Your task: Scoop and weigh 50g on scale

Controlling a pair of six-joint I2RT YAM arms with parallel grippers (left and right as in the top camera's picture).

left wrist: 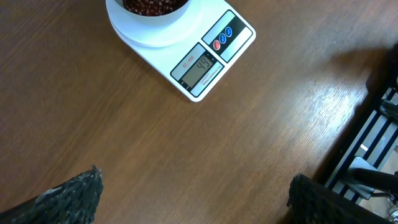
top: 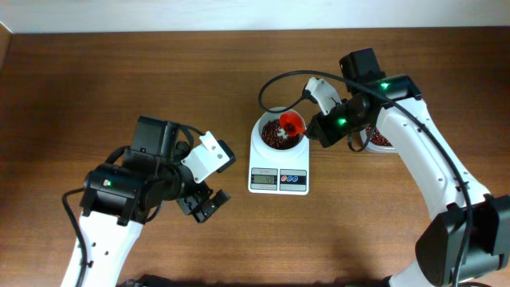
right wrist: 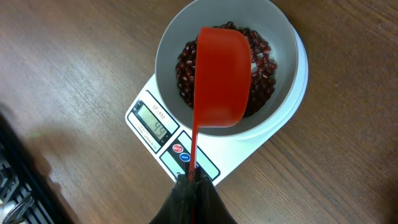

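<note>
From above, the white scale [top: 278, 180] sits in the middle of the brown tabletop [top: 119, 72]. Its round bowl [top: 263, 127] has red-brown beans [top: 273, 135] in it. My right pincer [top: 317, 127] is clenched on the handle of a red scoop [top: 292, 123], which is over the bowl. A tub [top: 379, 140] of more beans sits beside my right arm. My left pincer [top: 203, 203] hangs to the left of the scale, released and holding nothing.

My left wrist sees my two dark fingers [left wrist: 74, 193] far apart, with bare wood between them. The scale is up top, with its grey screen [left wrist: 198, 70] lit.

My right wrist sees the scoop covering some beans. Its thin handle runs down into my shut pincer.
</note>
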